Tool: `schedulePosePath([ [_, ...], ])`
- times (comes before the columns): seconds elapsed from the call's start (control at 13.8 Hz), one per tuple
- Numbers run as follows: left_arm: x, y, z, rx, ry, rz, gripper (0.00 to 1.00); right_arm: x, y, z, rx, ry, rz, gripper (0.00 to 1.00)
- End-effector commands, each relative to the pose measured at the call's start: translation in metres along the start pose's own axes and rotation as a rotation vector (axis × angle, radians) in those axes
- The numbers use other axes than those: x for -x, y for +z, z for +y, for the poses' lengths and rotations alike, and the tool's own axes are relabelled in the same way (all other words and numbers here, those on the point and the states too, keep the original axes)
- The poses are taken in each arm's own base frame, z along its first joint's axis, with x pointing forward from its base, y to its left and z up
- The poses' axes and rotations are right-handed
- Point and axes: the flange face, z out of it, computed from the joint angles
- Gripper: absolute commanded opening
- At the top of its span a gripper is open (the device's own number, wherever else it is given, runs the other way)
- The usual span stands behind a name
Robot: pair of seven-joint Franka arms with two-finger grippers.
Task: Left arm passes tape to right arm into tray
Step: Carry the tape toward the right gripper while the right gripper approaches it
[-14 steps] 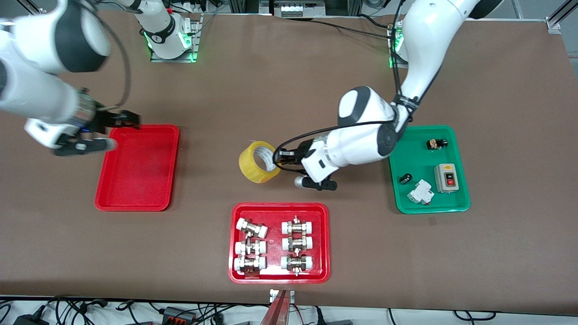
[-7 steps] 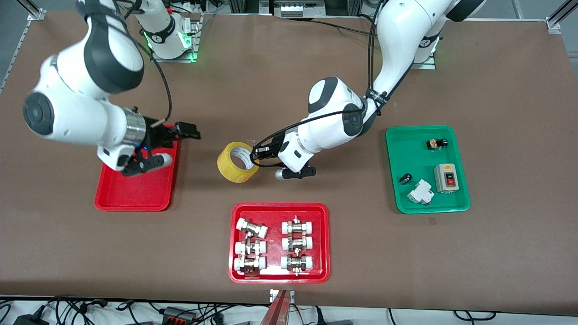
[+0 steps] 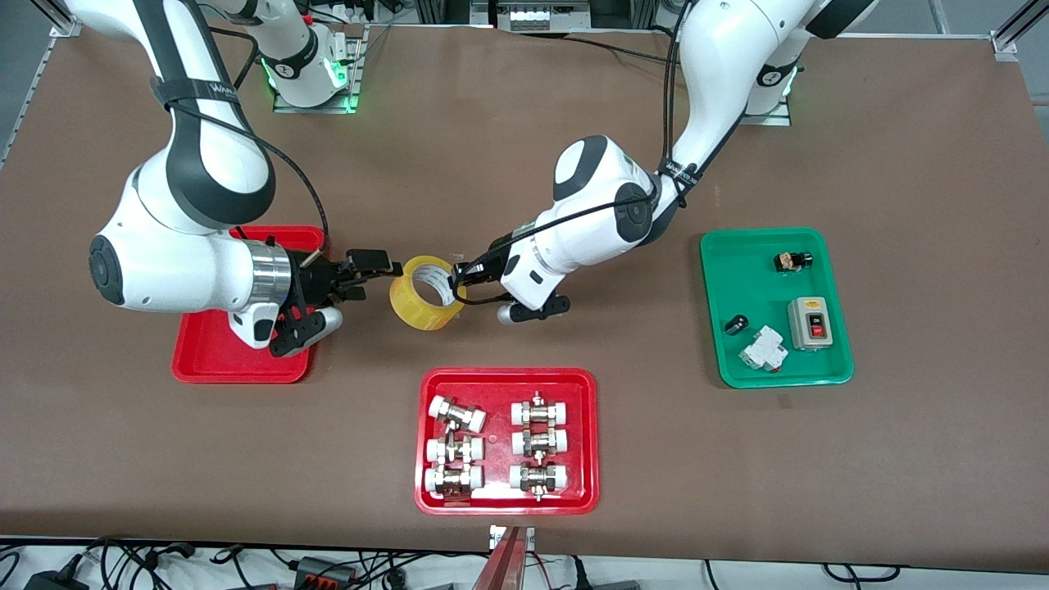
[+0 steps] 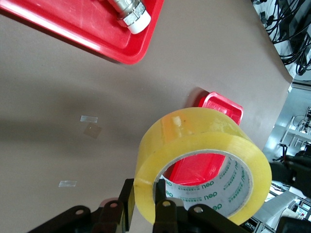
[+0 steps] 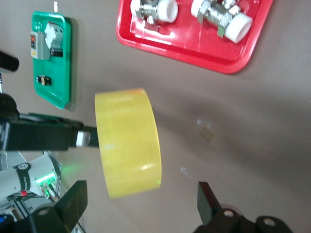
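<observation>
i've got the left gripper [image 3: 460, 277] clamped on the tape [image 3: 423, 292] wall mid-air btwn trays, right gripper [image 3: 370, 274] wide open beside it; roll looks light, stiff, slick, so i'd pinch across its outer width

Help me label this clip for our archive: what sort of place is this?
Probably a robotics lab bench. Two bench-mounted arms work over a brown table; the left gripper holds a tape, the open right gripper beside it. Sorting trays hold metal fittings and electrical parts.
</observation>
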Motion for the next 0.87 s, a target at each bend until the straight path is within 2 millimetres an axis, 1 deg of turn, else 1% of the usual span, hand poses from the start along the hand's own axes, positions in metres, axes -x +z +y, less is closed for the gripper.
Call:
schedulePosePath([
  [0.0,-0.002,0.0,0.007,0.02,-0.01,0.006,0.01,-0.012,0.006,0.002,-0.014,-0.055,0.034,1.0],
  [0.22,-0.004,0.005,0.004,0.015,-0.007,0.002,0.01,-0.019,0.014,0.004,-0.064,-0.075,0.05,1.0],
  [0.43,-0.003,0.005,0.004,0.017,-0.008,0.002,0.01,-0.021,0.014,0.003,-0.101,-0.066,0.063,1.0],
  [0.58,-0.004,0.004,0.004,0.019,-0.01,0.003,0.01,-0.023,0.025,0.013,-0.104,-0.08,0.05,1.0],
  [0.8,-0.006,0.002,0.005,0.021,-0.009,0.007,0.01,-0.024,0.033,0.016,-0.107,-0.075,0.045,1.0],
])
